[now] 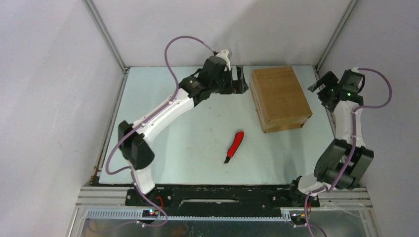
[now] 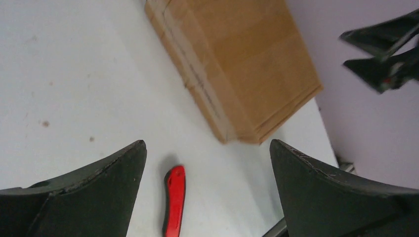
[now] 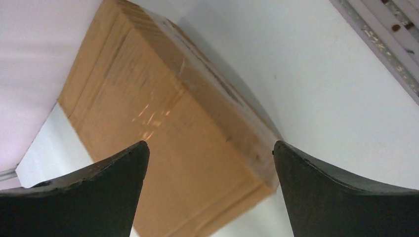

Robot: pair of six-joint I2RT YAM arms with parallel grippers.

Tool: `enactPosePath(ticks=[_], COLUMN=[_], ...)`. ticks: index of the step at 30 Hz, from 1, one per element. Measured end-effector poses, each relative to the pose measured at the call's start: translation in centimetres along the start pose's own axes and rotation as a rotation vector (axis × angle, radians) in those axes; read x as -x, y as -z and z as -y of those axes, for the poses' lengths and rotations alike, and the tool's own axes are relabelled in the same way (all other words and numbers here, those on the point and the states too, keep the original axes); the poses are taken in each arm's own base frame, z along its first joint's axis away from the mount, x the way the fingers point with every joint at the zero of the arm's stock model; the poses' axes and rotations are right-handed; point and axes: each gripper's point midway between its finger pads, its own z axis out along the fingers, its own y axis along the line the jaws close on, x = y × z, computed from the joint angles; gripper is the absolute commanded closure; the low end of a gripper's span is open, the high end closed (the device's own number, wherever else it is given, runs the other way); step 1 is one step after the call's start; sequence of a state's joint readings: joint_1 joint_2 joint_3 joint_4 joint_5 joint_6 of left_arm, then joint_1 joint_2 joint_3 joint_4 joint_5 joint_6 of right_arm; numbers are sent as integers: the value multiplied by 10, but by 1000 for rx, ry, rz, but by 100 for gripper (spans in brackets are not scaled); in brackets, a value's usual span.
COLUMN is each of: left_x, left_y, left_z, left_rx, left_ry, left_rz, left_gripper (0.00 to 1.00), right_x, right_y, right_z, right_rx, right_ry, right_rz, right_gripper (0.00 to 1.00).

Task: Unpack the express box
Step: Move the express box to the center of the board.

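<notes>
Toward the far right of the pale tabletop (image 1: 188, 133), the sealed oblong brown cardboard express box (image 1: 280, 97) lies long axis near-to-far between two empty, wide-open claws, left claw (image 1: 240, 81) just beside its left face, right claw (image 1: 323, 85) flanking its right.

The express box (image 1: 280, 98) is sitting on the table (image 1: 188, 133) toward its far right corner. The utility knife (image 1: 234, 146) is lying on the table nearer the arm bases, in front of the box and to its left, well apart from it, around the middle of the surface. The left gripper (image 1: 242, 80) is sitting at the back of the table, just beside the box's left side. The right gripper (image 1: 321, 91) is hanging just beside the box's right side, so the box is lying between the two grippers.
</notes>
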State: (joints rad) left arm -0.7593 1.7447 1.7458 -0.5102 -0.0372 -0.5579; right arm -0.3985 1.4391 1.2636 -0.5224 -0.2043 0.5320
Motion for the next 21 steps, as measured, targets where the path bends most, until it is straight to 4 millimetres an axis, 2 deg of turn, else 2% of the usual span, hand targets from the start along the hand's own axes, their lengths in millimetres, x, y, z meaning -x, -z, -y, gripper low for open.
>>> enactPosePath(ticks=[3,5,8,12,15,17,19,21], left_x=[21,26,21,7,6,4,-1,-9], left_y=[-23,-34,-49,-54,-54,-55,-59,-63], left_z=[11,11,8,-1,-3,-11,-24,-44], left_rx=[-33,-39,-37,-19,-20,-10,12,49], left_ry=[29,40,55,60,63,70,81,97], left_rz=[3,0,-30,-85,-92,-100,-114,-135], left_gripper=[2,2,2,2,2,2,2,2], right_x=[-2,-6,-11,-19,-13,-17,-29,-49], right_y=[-34,-54,-86,-120,-136,-140,-140,-136], right_z=[8,11,11,2,-25,-48,-76,-106], right_rx=[6,13,52,110,164,197,230,272], right_ry=[-13,-22,-39,-59,-20,22,87,150], right_rz=[-38,-72,-107,-163,-170,-180,-198,-231], right_gripper=[0,0,0,0,0,0,0,0])
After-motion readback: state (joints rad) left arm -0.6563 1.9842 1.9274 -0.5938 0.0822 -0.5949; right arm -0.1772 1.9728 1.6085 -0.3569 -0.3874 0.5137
